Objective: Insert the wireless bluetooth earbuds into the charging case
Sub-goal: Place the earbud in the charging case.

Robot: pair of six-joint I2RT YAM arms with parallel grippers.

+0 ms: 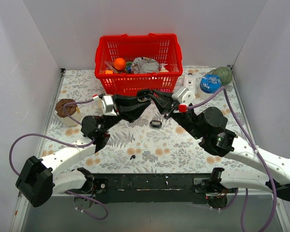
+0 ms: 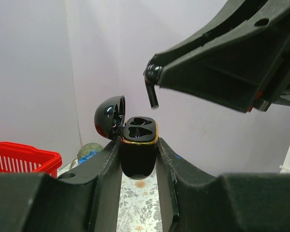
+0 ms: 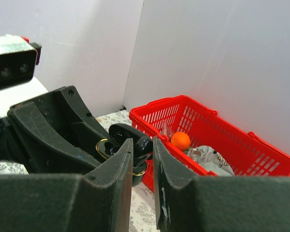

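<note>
While the left gripper [image 2: 138, 145] pinches the glossy black oval charging case [image 2: 139, 162] upright, lid open and both wells empty, the right gripper [image 3: 142, 150] pinches a tiny black stemmed earbud [image 2: 153, 94] just above the wells, stem pointing down; the second black earbud [image 1: 132, 157] lies on the floral table [image 1: 183, 145].

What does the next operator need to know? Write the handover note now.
Left claw: shut on the charging case, held upright above the table, lid open.
Right claw: shut on the first earbud, stem down, just above the case, not yet in.
Second earbud: lying on the table near the arms' bases.
Done: case open, first earbud picked up. Both sockets look empty.
Left: seat the first earbud, fetch and seat the second, close the lid.
</note>
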